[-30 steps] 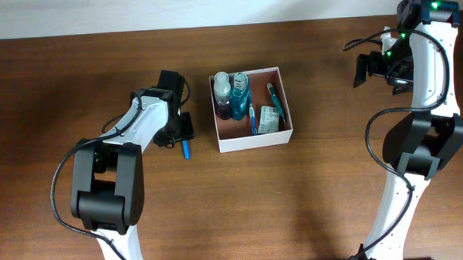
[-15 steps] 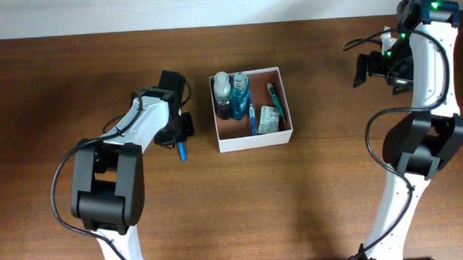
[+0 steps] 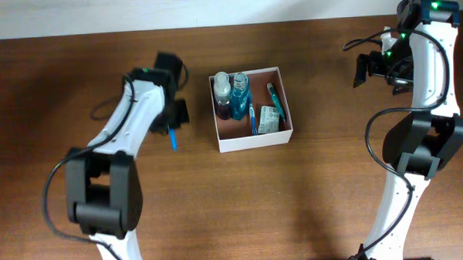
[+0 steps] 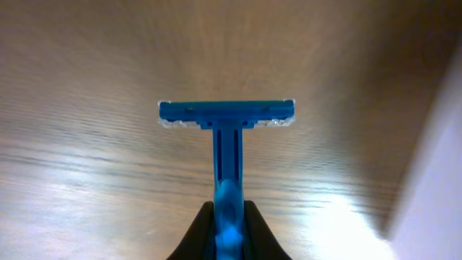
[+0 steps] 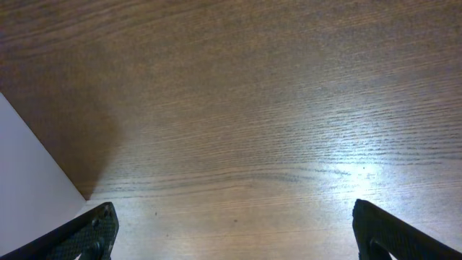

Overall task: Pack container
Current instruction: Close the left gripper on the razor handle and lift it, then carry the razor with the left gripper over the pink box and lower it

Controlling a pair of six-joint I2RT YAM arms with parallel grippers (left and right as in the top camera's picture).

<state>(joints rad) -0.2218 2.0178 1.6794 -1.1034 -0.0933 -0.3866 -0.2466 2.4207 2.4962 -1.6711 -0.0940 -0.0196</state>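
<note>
A blue disposable razor (image 4: 227, 137) hangs roughly level over the wood, and my left gripper (image 4: 227, 231) is shut on its handle. From overhead the razor (image 3: 172, 138) sticks out below the left gripper (image 3: 174, 116), just left of the container (image 3: 255, 141). That container is a square white-walled box with a pinkish-brown floor. It holds two bottles (image 3: 232, 95), a toothbrush (image 3: 253, 120), a teal tube (image 3: 273, 98) and a small green-and-white carton (image 3: 268, 121). My right gripper (image 3: 372, 67) stands open at the far right with nothing in it; its fingertips (image 5: 94, 230) frame bare wood.
The brown wooden table (image 3: 296, 197) stretches around the box. A white wall (image 3: 212, 7) runs along its far edge. Both arm bases (image 3: 103, 204) stand near the front, left and right.
The left gripper has shut on the blue razor and lifted it, shifting slightly left and toward the back. The right arm has not moved.
</note>
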